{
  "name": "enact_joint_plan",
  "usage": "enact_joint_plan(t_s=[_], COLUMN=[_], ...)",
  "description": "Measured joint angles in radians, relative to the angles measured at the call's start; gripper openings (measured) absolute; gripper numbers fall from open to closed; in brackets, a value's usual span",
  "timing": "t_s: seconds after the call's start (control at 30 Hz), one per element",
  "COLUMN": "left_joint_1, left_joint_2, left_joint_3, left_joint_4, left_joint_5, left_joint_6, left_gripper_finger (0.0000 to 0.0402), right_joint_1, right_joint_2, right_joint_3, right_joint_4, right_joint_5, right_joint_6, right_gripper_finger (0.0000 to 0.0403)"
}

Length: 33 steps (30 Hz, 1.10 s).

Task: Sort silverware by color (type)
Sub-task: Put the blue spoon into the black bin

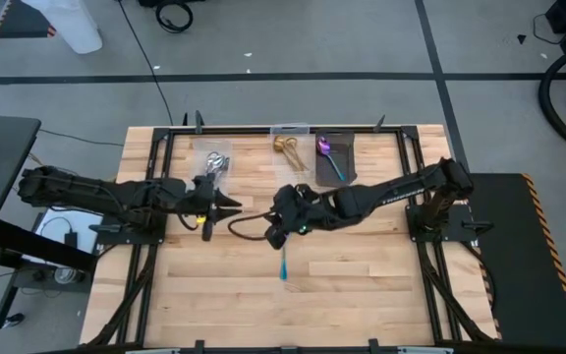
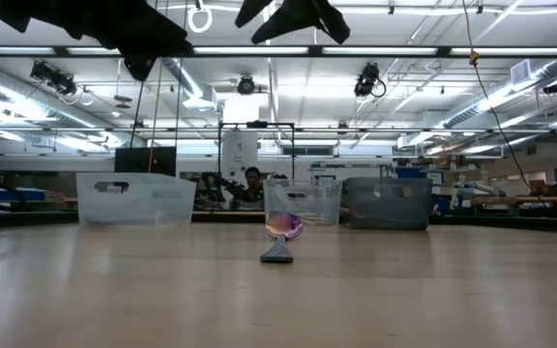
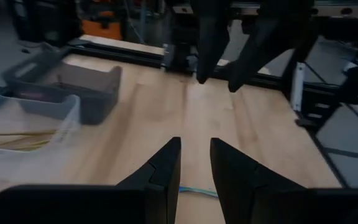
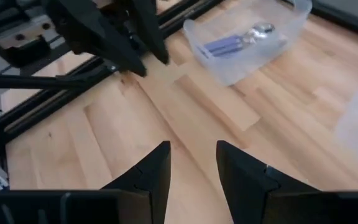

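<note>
One spoon (image 1: 284, 264) with a teal handle and an iridescent bowl (image 2: 281, 228) lies flat on the wooden table, near the middle, touched by no gripper. My right gripper (image 1: 274, 236) hangs open in the air just on the far side of it, with nothing between its fingers (image 4: 192, 167). My left gripper (image 1: 236, 206) hovers to the left of it, nearly closed and empty (image 3: 196, 163), pointing toward the right gripper. The rest of the silverware lies in bins at the far edge.
Three bins stand in a row at the far edge: a clear one (image 1: 214, 160) with silver spoons (image 4: 248, 36), a clear one (image 1: 290, 146) with gold spoons, and a dark one (image 1: 333, 157) with purple-teal spoons. The table's near half is bare wood.
</note>
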Motion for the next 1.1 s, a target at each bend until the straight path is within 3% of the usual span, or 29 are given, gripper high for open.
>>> enact_joint_plan(t_s=[0.27, 0.57, 1.1], left_joint_1=[-0.077, -0.106, -0.106], left_joint_2=[0.0, 0.0, 0.0], left_joint_3=[0.0, 0.0, -0.001], left_joint_4=[-0.037, -0.178, -0.219], left_joint_5=[-0.012, -0.272, -0.282], left_joint_6=[-0.048, -0.086, -0.099], left_gripper_finger=[0.0094, 0.0094, 0.0094], right_joint_1=[0.077, 0.154, 0.176], right_joint_2=[0.001, 0.002, 0.084], right_joint_3=[-0.073, -0.103, -0.143], right_joint_4=[0.001, 0.02, 0.169], right_joint_5=[0.068, 0.175, 0.212], right_joint_6=[0.16, 0.298, 0.312], right_gripper_finger=[0.0139, 0.0139, 0.0139])
